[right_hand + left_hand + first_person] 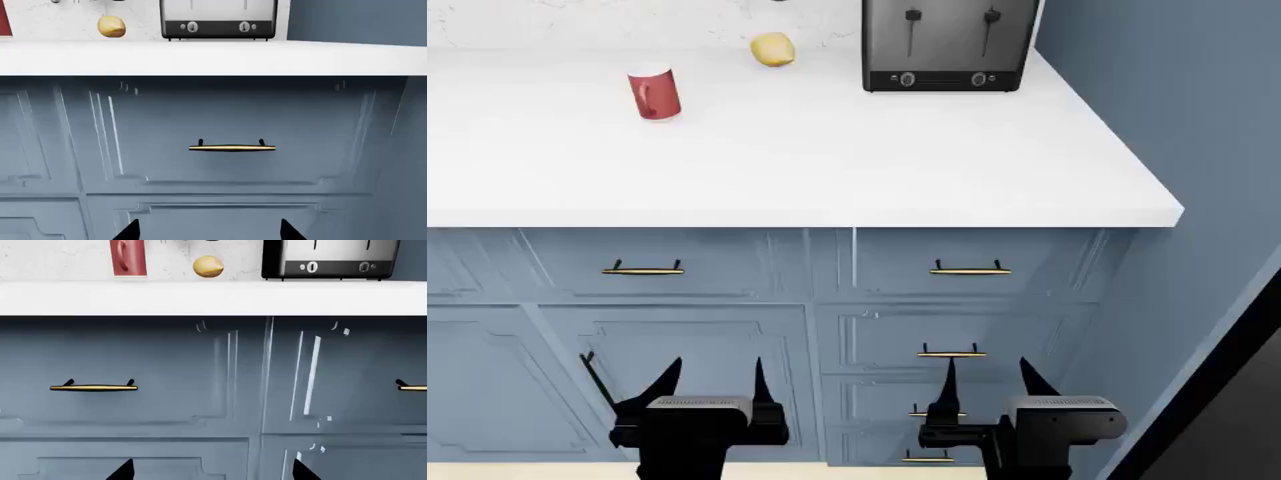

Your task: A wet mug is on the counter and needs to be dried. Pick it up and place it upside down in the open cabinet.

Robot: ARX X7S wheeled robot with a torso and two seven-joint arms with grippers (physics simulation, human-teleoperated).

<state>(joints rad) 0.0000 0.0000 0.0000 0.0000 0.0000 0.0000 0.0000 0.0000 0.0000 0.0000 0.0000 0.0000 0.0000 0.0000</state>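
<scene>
Red against the white slab, the mug [655, 93] stands upright on the counter [827, 160], towards its back and left of the middle as our head camera sees it, with its loop handle turned towards us. A yellow lemon-like lump [773, 49] lies near it, further back by the speckled wall, and a black and silver toaster [949, 44] sits at the back right, just beside the blue side panel. Mug, lump and toaster are all apart from one another.

We hold both arms low, in front of the blue cabinet fronts and well below the counter's thick edge. Our left gripper [710, 380] points up with its two dark fingers spread wide and nothing between them. Our right gripper [988, 378] stands likewise, splayed and empty. Brass drawer handles [643, 269] run along the drawer fronts under the slab. Neither gripper touches the mug, which is well apart from both.
</scene>
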